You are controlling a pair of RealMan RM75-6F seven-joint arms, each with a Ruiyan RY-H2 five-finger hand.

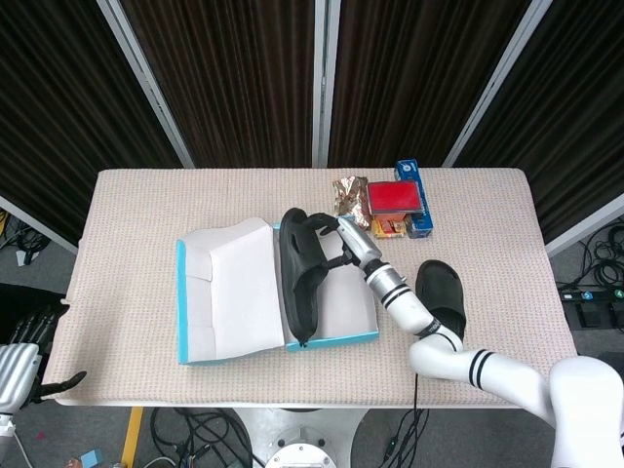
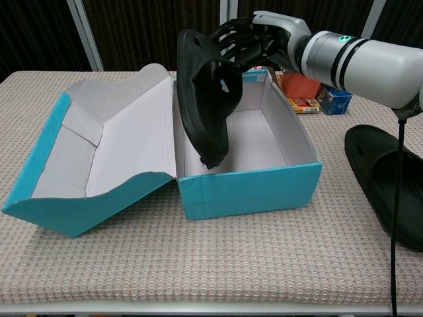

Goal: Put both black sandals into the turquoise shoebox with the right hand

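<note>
Right robot hand (image 2: 254,39) clenched, left robot hand (image 1: 21,363) seemingly slack.

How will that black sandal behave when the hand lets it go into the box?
The held sandal looks stiff, keeping its shape while hanging from the right hand. It is held on edge with its tip in the turquoise shoebox, so it will probably topple flat.
</note>
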